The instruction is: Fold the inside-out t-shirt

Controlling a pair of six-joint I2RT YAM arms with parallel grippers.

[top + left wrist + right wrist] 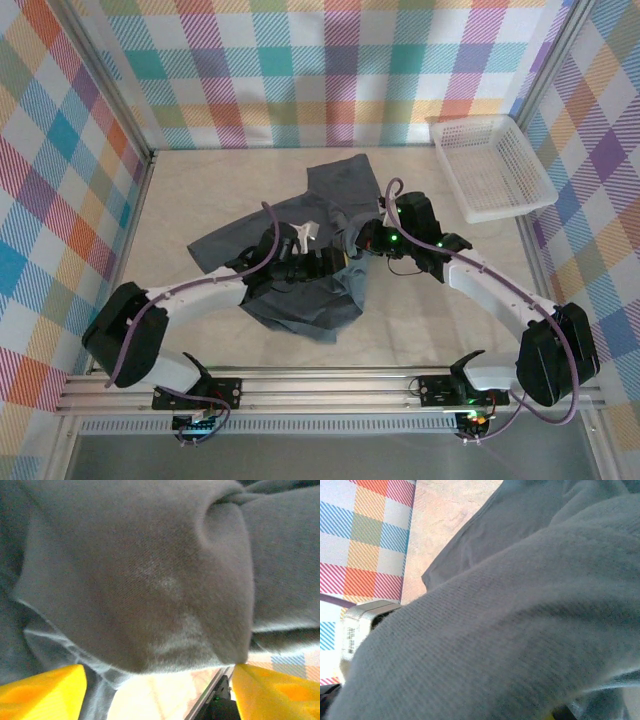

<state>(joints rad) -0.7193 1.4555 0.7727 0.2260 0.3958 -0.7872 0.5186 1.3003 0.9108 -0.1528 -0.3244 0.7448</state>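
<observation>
The inside-out t-shirt lies bunched and wrinkled in the middle of the table, dark slate-grey. My left gripper sits at the shirt's centre. In the left wrist view its yellow fingers stand wide apart, open, with a fold of the shirt hanging just above the gap. My right gripper meets the cloth from the right, where a bunch of fabric is raised. In the right wrist view the shirt drapes over the jaws and hides them.
A white plastic mesh basket stands at the back right, against the checked wall. Bare beige table surrounds the shirt on the left, the front and the far right. Checked walls enclose three sides.
</observation>
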